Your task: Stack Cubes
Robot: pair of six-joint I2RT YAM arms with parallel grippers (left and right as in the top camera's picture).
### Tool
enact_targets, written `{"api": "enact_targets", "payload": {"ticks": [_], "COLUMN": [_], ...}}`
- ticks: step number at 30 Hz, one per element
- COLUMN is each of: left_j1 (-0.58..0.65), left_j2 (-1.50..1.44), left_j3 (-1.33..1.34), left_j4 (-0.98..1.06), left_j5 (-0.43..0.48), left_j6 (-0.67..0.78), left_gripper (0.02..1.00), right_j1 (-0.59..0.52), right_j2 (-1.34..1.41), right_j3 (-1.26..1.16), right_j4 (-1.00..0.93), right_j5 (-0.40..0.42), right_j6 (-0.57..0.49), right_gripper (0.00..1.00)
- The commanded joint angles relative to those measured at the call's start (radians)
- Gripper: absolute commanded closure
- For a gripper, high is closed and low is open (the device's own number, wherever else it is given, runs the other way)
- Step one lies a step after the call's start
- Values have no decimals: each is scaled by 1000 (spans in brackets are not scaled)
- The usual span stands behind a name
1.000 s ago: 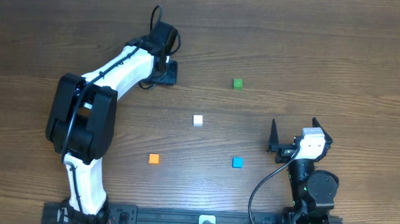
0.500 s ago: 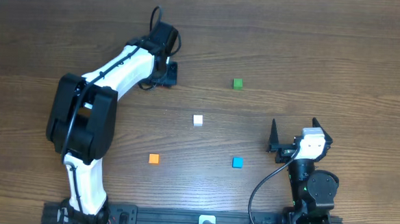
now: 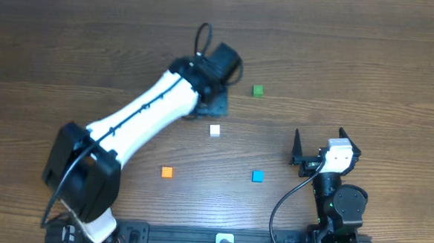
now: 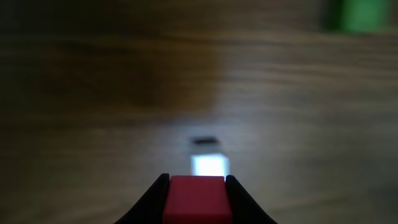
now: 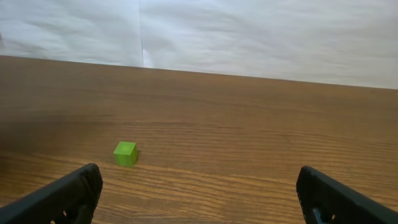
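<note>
Now clamped between the closed jaws of the left gripper (image 4: 197,183), the red cube (image 4: 198,202) hangs just short of the white cube (image 4: 209,164). A skewed release could tip it off or nudge the white one aside. The green cube (image 3: 258,90), orange cube (image 3: 167,172) and blue cube (image 3: 257,176) lie well apart; the right gripper (image 3: 319,138) rests open, blocking nothing.
</note>
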Motion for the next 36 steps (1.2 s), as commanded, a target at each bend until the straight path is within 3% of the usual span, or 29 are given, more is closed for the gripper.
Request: {"api": "enact_targets", "payload": {"ticks": [1,7,22,36], "left_j1": [-101,-150,-69,-71], "left_j2": [-19,-19,-20,-19], "left_j3": [16,5,-179,-229], "left_j4": [2,4,148,214], "left_j5": [-70,-100,-77,-43], "left_j6": [-156,-182,-182,-182], "left_gripper": [978,978,978,978], "right_j1": [-6,-6,-6,-6], "right_j2": [-8,-8,-8,-8], "right_j3": [-10,-10,-10,-10], "right_j4": [3,3,3,3], "right_j5": [-11,-11,-11,-11], "right_j6": [2,2,2,2], "right_gripper": [9,7,7,7]}}
